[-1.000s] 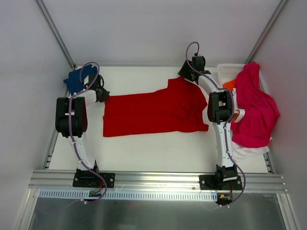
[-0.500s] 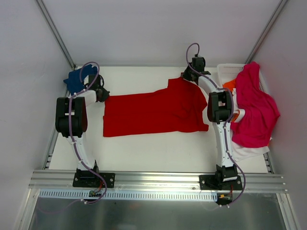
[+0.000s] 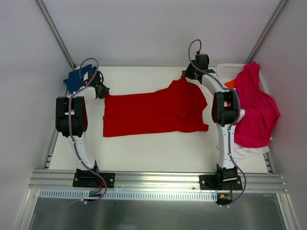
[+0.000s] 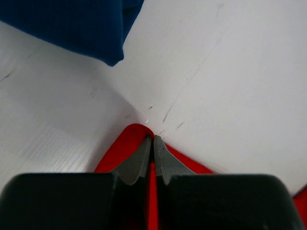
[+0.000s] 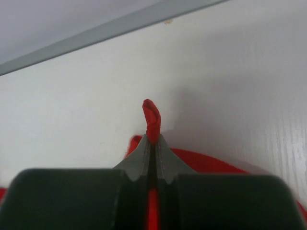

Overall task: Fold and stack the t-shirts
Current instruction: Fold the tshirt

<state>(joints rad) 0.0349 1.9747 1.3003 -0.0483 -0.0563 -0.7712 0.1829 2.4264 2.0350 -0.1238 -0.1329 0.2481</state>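
Note:
A bright red t-shirt point(image 3: 153, 112) lies spread across the middle of the white table. My left gripper point(image 3: 103, 93) is shut on its far left corner; in the left wrist view the red cloth point(image 4: 122, 148) is pinched between the closed fingertips of the gripper point(image 4: 153, 140). My right gripper point(image 3: 186, 76) is shut on the shirt's far right corner, which is raised off the table. A twisted red nub point(image 5: 151, 115) pokes out past its tips point(image 5: 152, 140). A navy blue t-shirt point(image 3: 74, 81) lies bunched at the far left, and its blue cloth point(image 4: 72, 24) also shows in the left wrist view.
A white basket point(image 3: 224, 72) stands at the back right, with a magenta-pink shirt point(image 3: 254, 108) draped over it, orange cloth point(image 3: 229, 84) inside and white cloth point(image 3: 249, 151) underneath. Walls close in the table on three sides. An aluminium rail point(image 3: 153, 179) runs along the near edge.
My right gripper has shut on the red shirt's far right corner and lifted it slightly. The left gripper, still shut on its corner, has shifted a little toward the back.

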